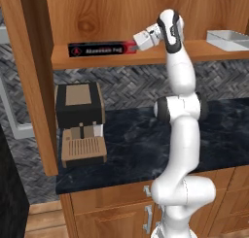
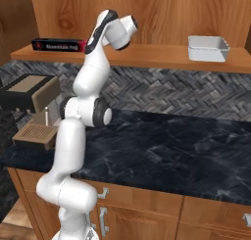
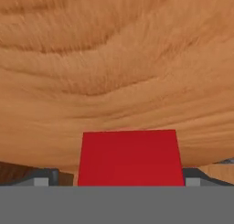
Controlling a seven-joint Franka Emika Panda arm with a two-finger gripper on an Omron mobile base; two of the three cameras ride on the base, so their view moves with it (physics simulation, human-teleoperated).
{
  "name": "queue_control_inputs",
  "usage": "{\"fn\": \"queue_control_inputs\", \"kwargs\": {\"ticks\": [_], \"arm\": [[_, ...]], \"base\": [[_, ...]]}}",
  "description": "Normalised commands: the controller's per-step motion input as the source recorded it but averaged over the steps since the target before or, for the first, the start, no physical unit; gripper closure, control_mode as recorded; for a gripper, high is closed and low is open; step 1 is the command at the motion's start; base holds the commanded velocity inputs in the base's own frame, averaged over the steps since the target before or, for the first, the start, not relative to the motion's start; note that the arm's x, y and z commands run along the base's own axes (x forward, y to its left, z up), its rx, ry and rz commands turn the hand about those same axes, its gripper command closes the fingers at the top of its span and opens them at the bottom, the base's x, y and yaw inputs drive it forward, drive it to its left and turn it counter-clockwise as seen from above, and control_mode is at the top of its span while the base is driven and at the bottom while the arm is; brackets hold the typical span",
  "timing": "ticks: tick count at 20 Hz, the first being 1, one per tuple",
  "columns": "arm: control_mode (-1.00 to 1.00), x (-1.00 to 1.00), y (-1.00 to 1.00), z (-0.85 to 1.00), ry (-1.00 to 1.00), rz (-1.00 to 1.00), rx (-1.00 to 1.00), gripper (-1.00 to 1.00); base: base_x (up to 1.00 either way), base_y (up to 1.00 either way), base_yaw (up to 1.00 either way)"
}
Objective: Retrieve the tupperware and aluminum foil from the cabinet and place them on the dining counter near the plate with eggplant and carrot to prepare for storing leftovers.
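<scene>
The aluminum foil (image 1: pixel 95 49) is a long black box with white lettering, lying on the cabinet (image 1: pixel 155 58) shelf at the left. My gripper (image 1: pixel 133 46) is at the box's red end (image 3: pixel 130 157), open, with one fingertip (image 3: pixel 44 178) on each side of that end. The box also lies at the shelf's left end in the right base view (image 2: pixel 56 44), where its red end shows just beside my arm. The tupperware (image 1: pixel 227 39) (image 2: pixel 208 48), a pale shallow tray, rests further right on the same shelf, well apart from the hand.
A black and tan coffee machine (image 1: pixel 80 120) (image 2: pixel 27 99) stands on the narrow black marble counter (image 1: pixel 141 144) below the shelf. Grey herringbone tile (image 2: pixel 171 92) backs that counter. The cabinet's side panel (image 1: pixel 36 81) rises at the left. Wooden drawers with metal handles (image 2: pixel 103 219) sit underneath.
</scene>
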Motion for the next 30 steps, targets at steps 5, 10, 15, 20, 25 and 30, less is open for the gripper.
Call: {"fn": "queue_control_inputs", "kwargs": {"ticks": [5,10,15,20,25,30], "arm": [[-1.00,-0.13,0.11,-0.28,-0.06,0.00,-0.03,1.00],[-1.00,-0.94,-0.55,-0.33,-0.20,-0.18,0.00,1.00],[-1.00,-1.00,-0.80,-0.03,-0.09,-0.09,0.08,1.00],[-1.00,-1.00,-0.35,-0.04,0.00,0.00,0.04,1.00],[-1.00,-1.00,0.04,-0.49,-0.03,0.03,-0.03,1.00],[-1.00,-1.00,0.44,-0.25,-0.06,0.14,-0.05,1.00]], "base": [[0.00,0.00,0.00],[0.00,0.00,0.00],[0.00,0.00,0.00],[0.00,0.00,0.00],[0.00,0.00,0.00],[0.00,0.00,0.00]]}}
